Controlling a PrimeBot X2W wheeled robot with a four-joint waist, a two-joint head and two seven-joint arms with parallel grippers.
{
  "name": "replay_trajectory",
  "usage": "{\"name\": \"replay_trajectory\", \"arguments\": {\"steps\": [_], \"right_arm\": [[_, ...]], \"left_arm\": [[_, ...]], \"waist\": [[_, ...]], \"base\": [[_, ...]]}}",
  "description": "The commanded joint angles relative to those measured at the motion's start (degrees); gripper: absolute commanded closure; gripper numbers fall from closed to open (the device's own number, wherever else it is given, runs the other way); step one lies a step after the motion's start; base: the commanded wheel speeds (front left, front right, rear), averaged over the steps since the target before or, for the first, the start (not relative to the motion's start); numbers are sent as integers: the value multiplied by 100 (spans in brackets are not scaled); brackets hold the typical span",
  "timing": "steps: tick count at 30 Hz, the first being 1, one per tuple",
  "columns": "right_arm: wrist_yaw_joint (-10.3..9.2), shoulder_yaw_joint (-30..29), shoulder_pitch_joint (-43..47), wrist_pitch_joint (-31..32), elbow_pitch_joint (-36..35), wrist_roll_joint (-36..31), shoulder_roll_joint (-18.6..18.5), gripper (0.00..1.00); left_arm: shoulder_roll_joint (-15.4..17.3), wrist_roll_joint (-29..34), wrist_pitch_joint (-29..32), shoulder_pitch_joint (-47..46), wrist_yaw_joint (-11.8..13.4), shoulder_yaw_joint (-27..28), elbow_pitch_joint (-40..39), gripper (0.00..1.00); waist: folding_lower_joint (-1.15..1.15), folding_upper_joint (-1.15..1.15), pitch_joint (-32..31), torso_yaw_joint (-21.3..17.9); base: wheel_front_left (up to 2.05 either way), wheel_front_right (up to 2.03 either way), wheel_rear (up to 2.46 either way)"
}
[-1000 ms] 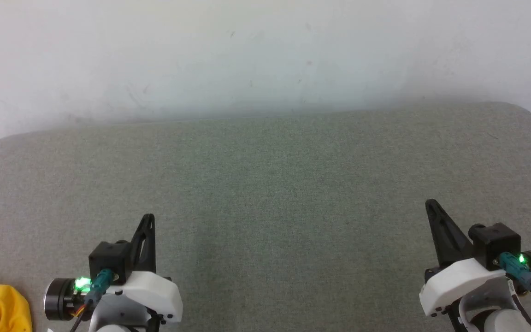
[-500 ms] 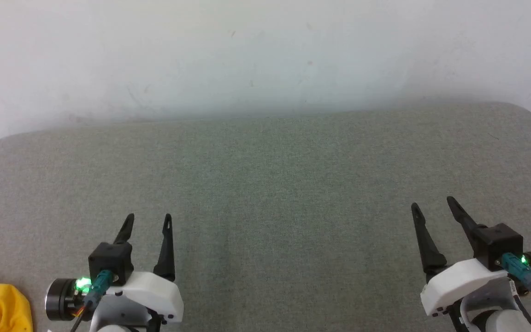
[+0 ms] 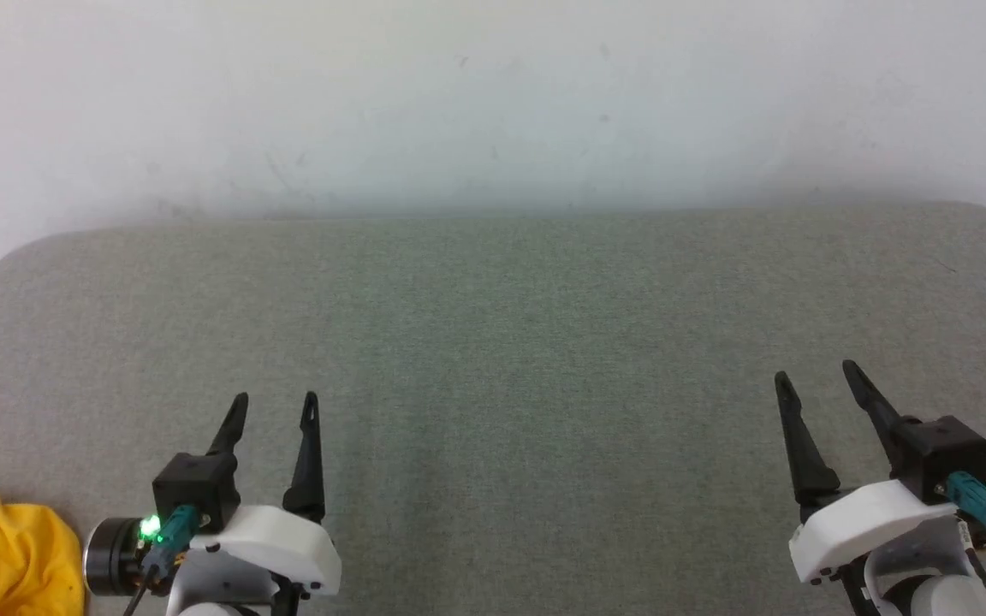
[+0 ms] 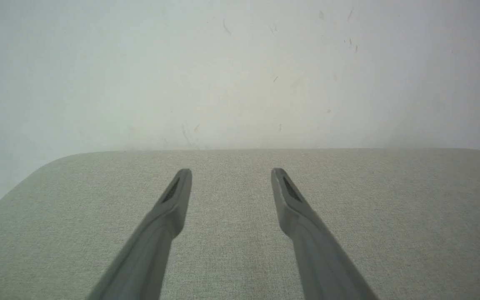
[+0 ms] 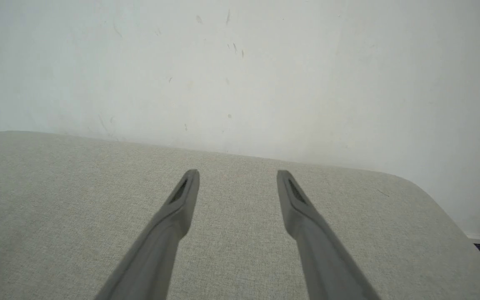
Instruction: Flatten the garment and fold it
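A: Two hands, how do they stand?

B: Both spread. The left hand, with long dark fingers on a white housing, has its fingers parted and nothing between them. The right hand is the same.

A: What is under them?

B: A grey fabric-covered table with rounded corners. Both hands hang over its near part, well apart from each other, with bare cloth ahead of the fingertips.

A: And the shirt?

B: The crumpled bright yellow cotton garment lies bunched on the table to the left of the left hand, back beside its wrist and apart from its fingers. No print shows on the folds in sight.

A: Beyond that?

B: Past the table's far edge, ahead of both hands, stands a pale scuffed wall.
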Motion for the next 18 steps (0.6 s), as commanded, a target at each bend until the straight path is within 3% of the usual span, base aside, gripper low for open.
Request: {"name": "replay_trajectory", "arguments": {"steps": [1,18], "right_arm": [[-1,-14,58,-40,-40,25,4,0],[-2,72,154,-109,-228,121,7,0]], "left_arm": [[-2,-73,-60,-39,5,-4,-4,0],[-4,-372,-264,19,30,56,87,0]], "waist": [[0,0,-17,67],[0,0,-85,792]], "base": [[0,0,0],[0,0,0]]}}
